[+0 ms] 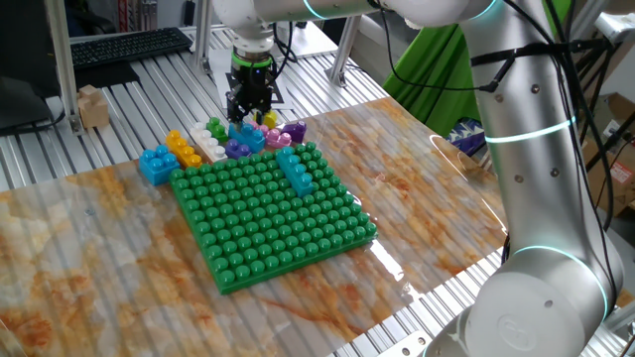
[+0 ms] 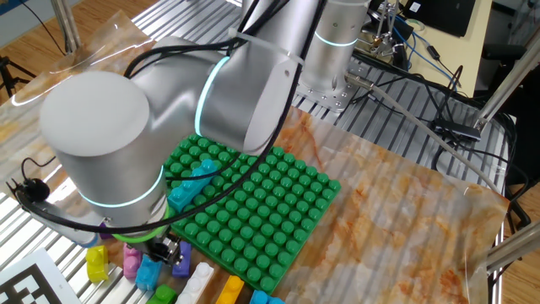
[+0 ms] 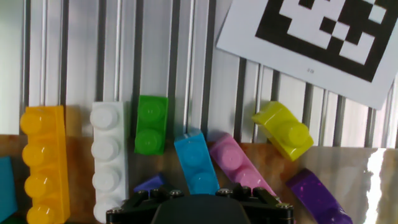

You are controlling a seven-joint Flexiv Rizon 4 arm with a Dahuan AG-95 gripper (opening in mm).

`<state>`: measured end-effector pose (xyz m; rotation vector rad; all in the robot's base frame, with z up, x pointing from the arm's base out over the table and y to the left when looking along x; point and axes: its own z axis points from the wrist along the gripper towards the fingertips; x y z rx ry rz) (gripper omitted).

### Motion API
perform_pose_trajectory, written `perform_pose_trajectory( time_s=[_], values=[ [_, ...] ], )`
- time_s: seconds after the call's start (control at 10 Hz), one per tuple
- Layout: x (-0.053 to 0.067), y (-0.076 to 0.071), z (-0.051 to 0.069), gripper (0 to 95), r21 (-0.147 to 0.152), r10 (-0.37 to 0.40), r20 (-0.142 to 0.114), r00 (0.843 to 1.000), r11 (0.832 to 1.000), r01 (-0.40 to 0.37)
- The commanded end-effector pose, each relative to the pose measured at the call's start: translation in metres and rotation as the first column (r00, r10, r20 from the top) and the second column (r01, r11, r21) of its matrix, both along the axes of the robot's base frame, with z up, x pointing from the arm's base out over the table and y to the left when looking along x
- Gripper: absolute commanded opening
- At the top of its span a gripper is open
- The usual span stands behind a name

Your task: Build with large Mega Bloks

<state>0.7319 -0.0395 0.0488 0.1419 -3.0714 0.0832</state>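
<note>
On the near part of the table sits the green baseplate (image 1: 273, 213), with a teal brick (image 1: 295, 169) pressed onto its far right area. Just beyond its far edge lies a row of loose Mega Bloks (image 1: 213, 142). Above them hangs the gripper (image 1: 248, 116), pointing down; its jaws are about half open and hold nothing.

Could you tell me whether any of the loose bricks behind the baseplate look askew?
Yes: the yellow brick, pink brick and purple brick lie at slants, while the orange brick, white brick and green brick sit parallel.
</note>
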Motion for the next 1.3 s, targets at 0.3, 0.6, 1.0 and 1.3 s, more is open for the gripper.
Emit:
perform_pose_trajectory(
  time_s=[0.3,0.6,1.0,1.3],
  values=[
    [0.006,0.002,-0.008,57.0,0.004,0.003,-0.008,1.0,1.0,-0.003],
    [0.008,0.004,-0.017,38.0,0.006,0.003,-0.012,1.0,1.0,-0.003],
    [0.01,0.003,-0.021,0.0,0.013,0.02,-0.013,1.0,1.0,-0.02],
    [0.011,0.001,-0.019,0.0,0.018,0.008,-0.012,1.0,1.0,-0.008]
  ],
)
